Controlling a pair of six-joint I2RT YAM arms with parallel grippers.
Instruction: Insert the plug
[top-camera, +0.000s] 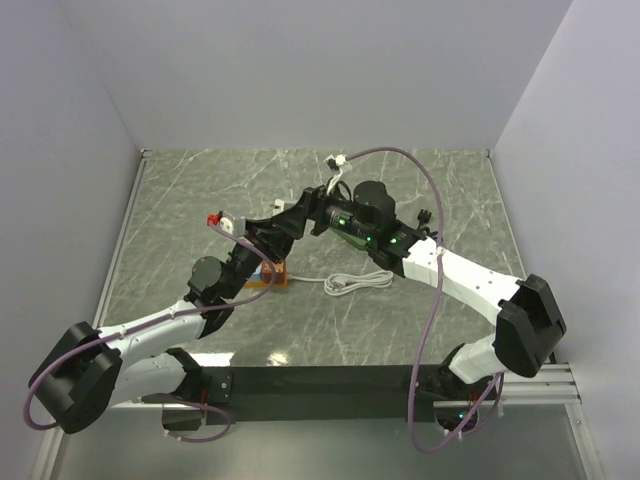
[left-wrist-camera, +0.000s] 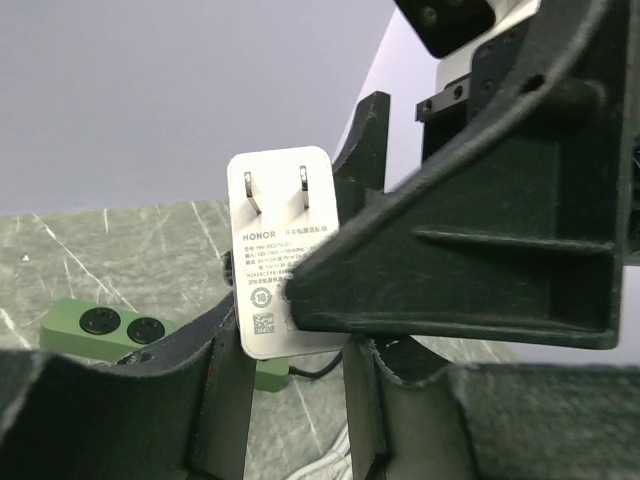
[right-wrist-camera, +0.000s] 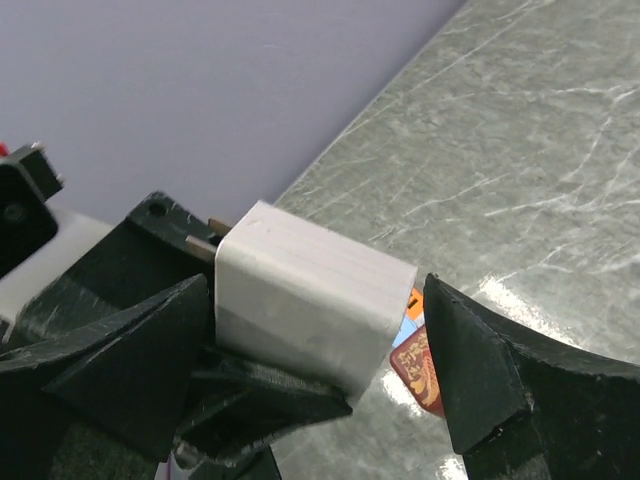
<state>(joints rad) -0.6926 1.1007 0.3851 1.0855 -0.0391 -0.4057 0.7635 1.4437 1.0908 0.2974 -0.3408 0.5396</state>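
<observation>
Handing off white two-prong charger plug (left-wrist-camera: 285, 250): clamped in left fingers (left-wrist-camera: 120, 420), right fingers (right-wrist-camera: 490, 390) spread around it; next, align to green socket strip (left-wrist-camera: 110, 325)

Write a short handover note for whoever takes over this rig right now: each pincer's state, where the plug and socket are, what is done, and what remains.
Left pincer: shut on the white plug, holding it in the air with its prongs free.
Right pincer: open, straddling the plug body, with a gap showing on one side.
Green socket block: lying on the table, apart from the plug.
Done: the plug is off the table and both arms meet at it.
Left: probably close the right pincer on the plug, then line up the prongs with the socket block and push in.
</observation>
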